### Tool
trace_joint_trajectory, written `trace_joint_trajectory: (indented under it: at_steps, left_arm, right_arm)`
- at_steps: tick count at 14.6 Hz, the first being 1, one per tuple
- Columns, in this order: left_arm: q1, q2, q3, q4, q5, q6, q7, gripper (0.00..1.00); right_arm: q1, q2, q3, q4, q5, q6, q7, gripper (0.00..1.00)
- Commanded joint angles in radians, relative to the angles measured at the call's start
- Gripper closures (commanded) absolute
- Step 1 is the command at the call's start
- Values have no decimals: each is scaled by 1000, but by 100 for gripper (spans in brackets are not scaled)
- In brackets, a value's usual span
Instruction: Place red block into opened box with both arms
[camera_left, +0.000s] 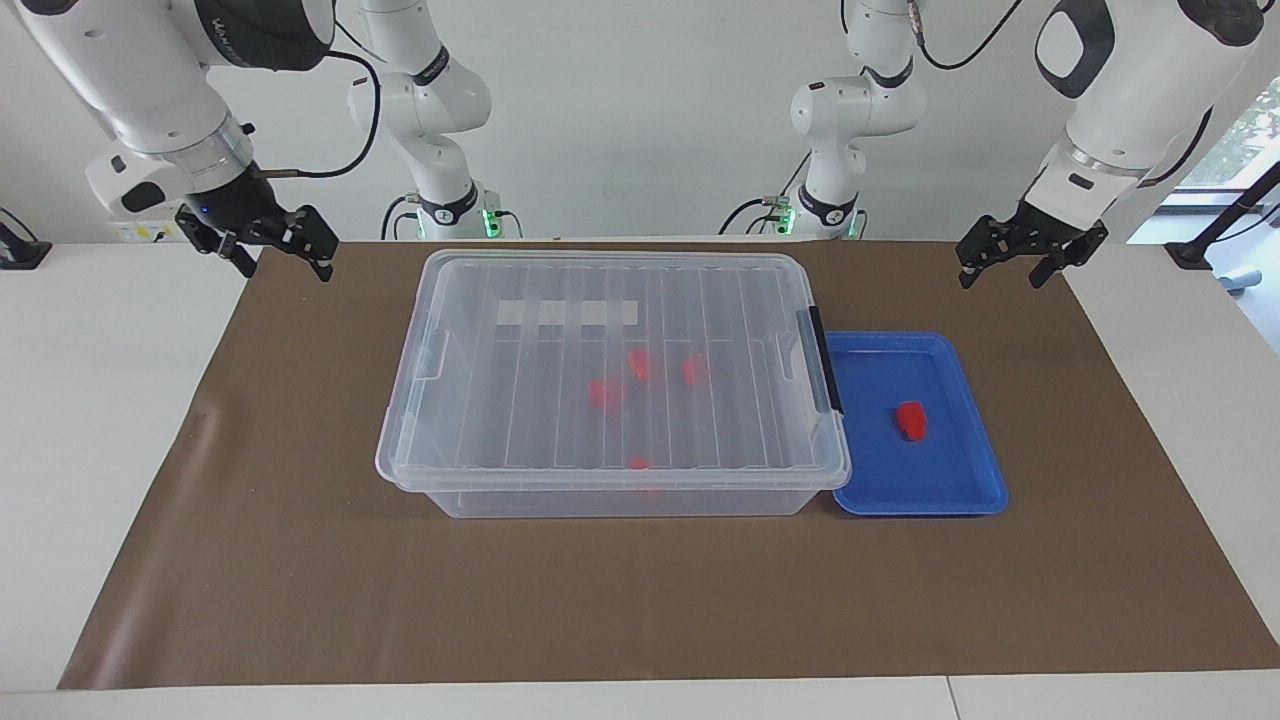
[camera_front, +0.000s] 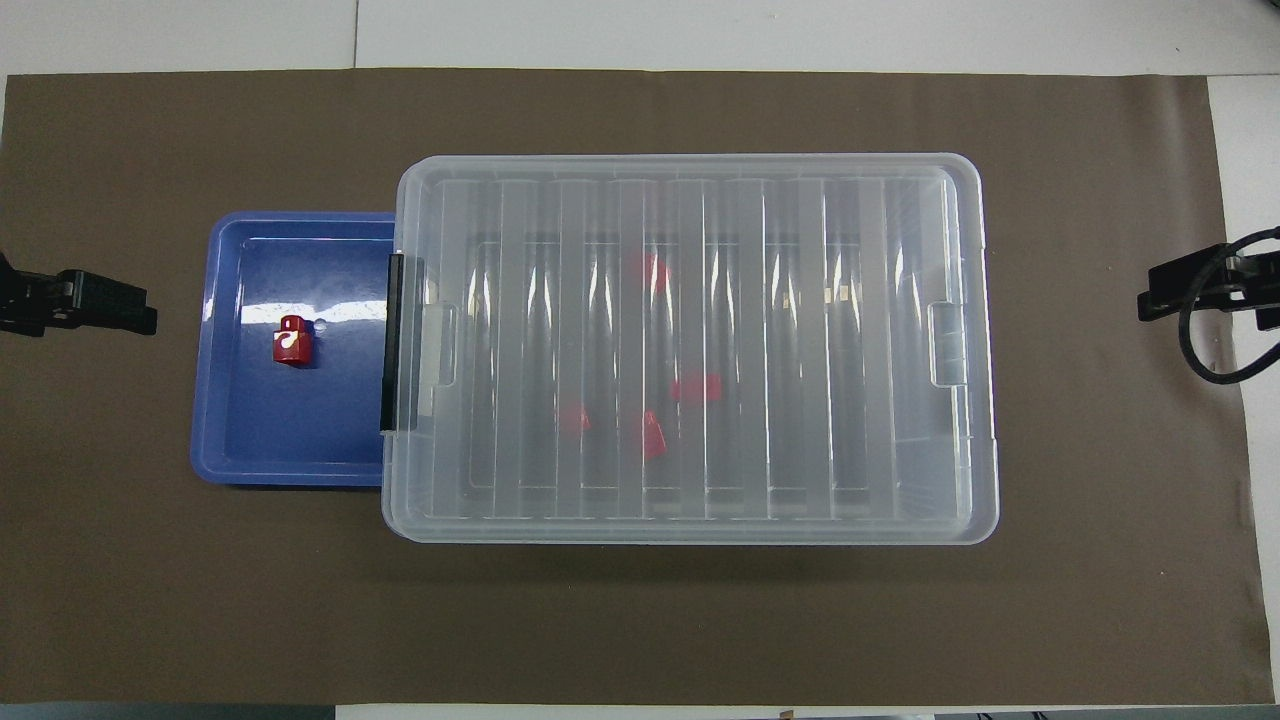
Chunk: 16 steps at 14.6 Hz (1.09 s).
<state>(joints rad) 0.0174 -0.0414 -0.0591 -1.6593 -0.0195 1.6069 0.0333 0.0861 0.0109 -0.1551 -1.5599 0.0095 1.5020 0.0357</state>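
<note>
One red block (camera_left: 911, 420) (camera_front: 293, 341) lies in a shallow blue tray (camera_left: 900, 472) (camera_front: 280, 430). The tray sits against the latch end of the clear box (camera_left: 620, 497) (camera_front: 690, 166), toward the left arm's end of the table. The ribbed lid (camera_left: 560, 300) lies flat on the box, covering it. Several more red blocks (camera_left: 605, 392) (camera_front: 696, 388) show through the lid. My left gripper (camera_left: 1003, 272) (camera_front: 120, 305) hangs open and empty over the mat's edge near the tray. Open and empty too, my right gripper (camera_left: 285, 265) (camera_front: 1165, 295) hangs over the mat's other end.
A brown mat (camera_left: 300, 560) (camera_front: 200, 600) covers the table under the box and tray. A black latch (camera_left: 826, 360) (camera_front: 392, 340) runs along the box end next to the tray. White table (camera_left: 90, 400) borders the mat at both ends.
</note>
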Motion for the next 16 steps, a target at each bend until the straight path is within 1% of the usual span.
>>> trace_joint_trajectory:
  at_steps: [1,5,7,8,9,13,16]
  left_arm:
    - [3,15,4,30,4,-1,22,0]
    - [0,25,4,30,1,2,23,0]
    - [-7,14,4,9,0,10,20,0]
    - [-7,12,4,6,0,11,20,0]
    - [-7,12,4,6,0,15,19,0]
    - [-7,14,4,7,0,12,23,0]
    - [-4,15,4,10,0,15,23,0]
  right_arm:
    - [-5,7,3,14,0,7,-25,0]
    - [-5,7,3,8,4,18,-20,0]
    - [-5,4,2,-15,12,46,-14,0]
    - [-5,1,6,-34,13,69,-10,0]
    - [-5,4,34,-55,13,102,-5,0]
    - [-5,14,92,-190,12,268,85,0]
    - [-5,14,111,-252,10,329,96,0]
